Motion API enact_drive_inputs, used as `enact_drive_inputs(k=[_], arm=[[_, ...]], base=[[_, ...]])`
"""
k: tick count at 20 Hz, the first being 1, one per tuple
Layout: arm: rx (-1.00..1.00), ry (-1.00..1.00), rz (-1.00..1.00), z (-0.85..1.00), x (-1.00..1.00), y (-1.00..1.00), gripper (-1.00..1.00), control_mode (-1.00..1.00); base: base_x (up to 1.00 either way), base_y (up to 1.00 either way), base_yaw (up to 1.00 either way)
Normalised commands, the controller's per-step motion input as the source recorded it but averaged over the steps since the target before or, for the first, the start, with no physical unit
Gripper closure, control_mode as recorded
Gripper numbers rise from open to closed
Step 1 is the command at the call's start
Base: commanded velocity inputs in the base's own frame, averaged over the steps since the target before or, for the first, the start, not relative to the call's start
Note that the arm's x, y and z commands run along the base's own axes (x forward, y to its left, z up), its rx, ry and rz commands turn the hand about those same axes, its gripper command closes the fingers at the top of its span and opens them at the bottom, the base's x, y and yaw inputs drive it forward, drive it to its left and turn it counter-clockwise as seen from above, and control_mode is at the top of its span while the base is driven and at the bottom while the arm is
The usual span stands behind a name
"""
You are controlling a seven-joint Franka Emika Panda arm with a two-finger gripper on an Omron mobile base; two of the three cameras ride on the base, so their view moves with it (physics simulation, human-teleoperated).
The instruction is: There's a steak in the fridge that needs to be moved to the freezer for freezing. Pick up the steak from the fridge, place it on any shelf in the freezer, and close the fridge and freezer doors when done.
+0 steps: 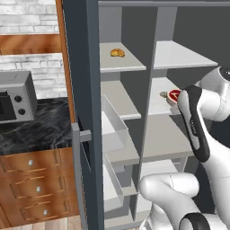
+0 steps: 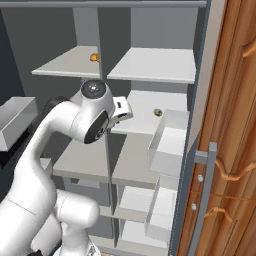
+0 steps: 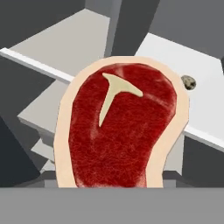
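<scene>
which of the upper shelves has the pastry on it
The top shelf on the freezer side, left of the divider: a golden pastry sits there. The top shelf right of it looks bare.

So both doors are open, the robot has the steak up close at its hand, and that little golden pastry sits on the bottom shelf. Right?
Not quite: the pastry sits on the top shelf of the narrower side, as the left base view shows. The rest holds: both doors are open and the steak is right at the hand.
</scene>
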Motion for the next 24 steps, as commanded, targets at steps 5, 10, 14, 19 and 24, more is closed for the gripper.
enact_drive_inputs(k=[5, 10, 14, 19, 24], arm=[[0.0, -0.14, 0.14, 0.69, -0.97, 0.43, 1.0, -1.0], [0.02, -0.19, 0.23, 0.62, -0.46, 0.63, 1.0, -1.0], [0.02, -0.17, 0.23, 0.64, -0.01, 0.73, 1.0, -1.0], [-0.06, -0.08, 0.13, 0.75, 0.02, 0.58, 1.0, -1.0], [-0.1, 0.01, 0.01, 0.39, 0.29, 0.63, 1.0, -1.0]], base=[[0.0, 0.0, 0.0], [0.0, 0.0, 0.0], [0.0, 0.0, 0.0], [0.0, 0.0, 0.0], [0.0, 0.0, 0.0]])
